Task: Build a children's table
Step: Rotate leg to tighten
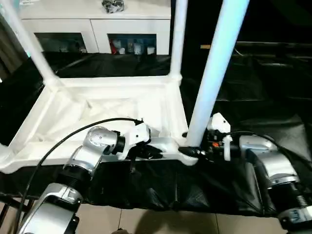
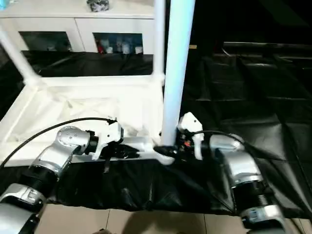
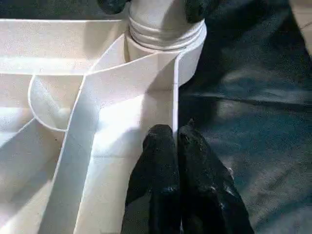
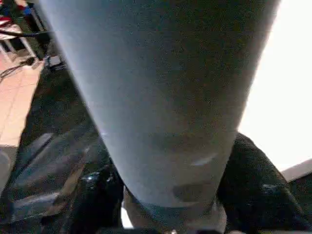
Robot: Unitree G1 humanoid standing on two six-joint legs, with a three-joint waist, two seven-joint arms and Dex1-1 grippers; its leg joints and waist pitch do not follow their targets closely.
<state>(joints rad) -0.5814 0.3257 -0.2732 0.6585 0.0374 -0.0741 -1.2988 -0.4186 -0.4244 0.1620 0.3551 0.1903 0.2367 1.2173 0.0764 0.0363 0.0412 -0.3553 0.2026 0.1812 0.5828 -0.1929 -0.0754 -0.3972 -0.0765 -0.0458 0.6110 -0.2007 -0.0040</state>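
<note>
Low in frame, my left gripper (image 3: 183, 168), fingers pressed together, steadied the tabletop (image 1: 73, 109) while my right gripper (image 4: 170, 195) pinched the near-corner leg (image 1: 214, 73) upright.

White tabletop (image 1: 97, 105) lies underside-up — legs (image 1: 217, 68) standing in corner sockets.
</note>
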